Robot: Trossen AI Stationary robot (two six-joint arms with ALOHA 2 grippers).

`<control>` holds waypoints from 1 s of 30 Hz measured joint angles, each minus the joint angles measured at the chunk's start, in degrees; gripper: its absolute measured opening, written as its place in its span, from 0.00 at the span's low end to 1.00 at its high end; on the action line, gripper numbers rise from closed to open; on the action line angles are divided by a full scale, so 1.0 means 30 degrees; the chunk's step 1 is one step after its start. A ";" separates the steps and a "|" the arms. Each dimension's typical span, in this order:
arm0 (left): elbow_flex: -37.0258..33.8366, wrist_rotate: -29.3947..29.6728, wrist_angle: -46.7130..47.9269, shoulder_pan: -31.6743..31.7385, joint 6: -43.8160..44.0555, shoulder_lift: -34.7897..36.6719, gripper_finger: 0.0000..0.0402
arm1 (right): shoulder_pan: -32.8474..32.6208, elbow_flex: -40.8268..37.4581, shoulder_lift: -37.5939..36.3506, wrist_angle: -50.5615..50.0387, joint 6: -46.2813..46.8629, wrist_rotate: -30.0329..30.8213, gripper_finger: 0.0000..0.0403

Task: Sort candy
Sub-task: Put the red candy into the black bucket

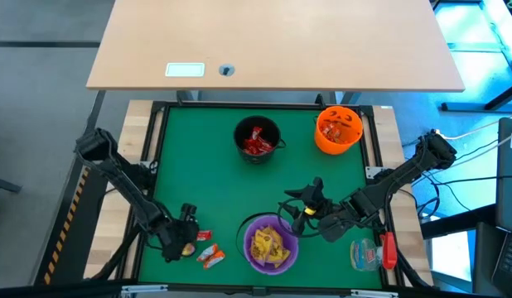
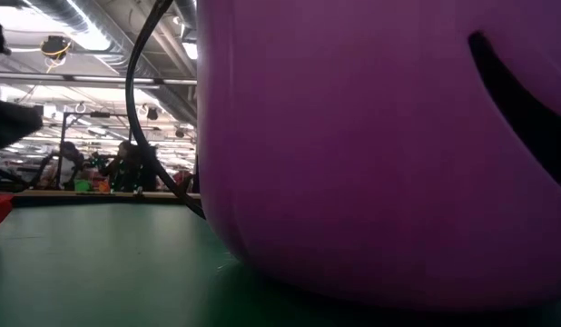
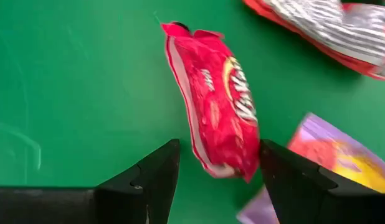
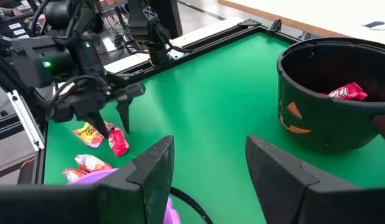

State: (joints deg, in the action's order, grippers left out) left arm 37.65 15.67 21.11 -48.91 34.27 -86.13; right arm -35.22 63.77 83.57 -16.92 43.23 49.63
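Left hand [image 3: 217, 180] spread, fingers either side of a red candy [image 3: 217, 118] lying on the green worktop [image 3: 74, 81]. Right hand [image 4: 208, 168] spread, empty, high above the table near the purple bowl [image 1: 270, 242] holding yellow candies.

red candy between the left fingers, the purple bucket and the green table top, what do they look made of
Red candy: likely thin foil or plastic film, glossy, since it is crinkled and catches light. Purple bucket: probably moulded plastic, smooth with a slight sheen and a black printed face shape. Green table top: flat, matte, even green; looks like a mat or felt-like cover, but the material is uncertain.
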 joint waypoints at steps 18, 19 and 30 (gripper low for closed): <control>0.0221 0.0064 0.0130 0.2685 -0.2067 -0.0333 0.22 | 0.0000 0.0007 -0.0007 0.0165 0.0508 -0.0423 0.49; 0.0318 0.0654 0.0490 0.3014 -0.2482 -0.0133 0.18 | 0.0000 0.0007 -0.0007 0.0158 0.0508 -0.0423 0.49; 0.3208 0.4921 0.4600 0.9115 -1.0971 0.4488 0.08 | 0.0000 0.0007 -0.0007 0.0100 0.0471 -0.0423 0.49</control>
State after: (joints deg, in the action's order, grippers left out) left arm 47.27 30.43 34.91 -21.56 1.36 -72.66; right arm -35.22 63.79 83.55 -16.62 44.64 48.36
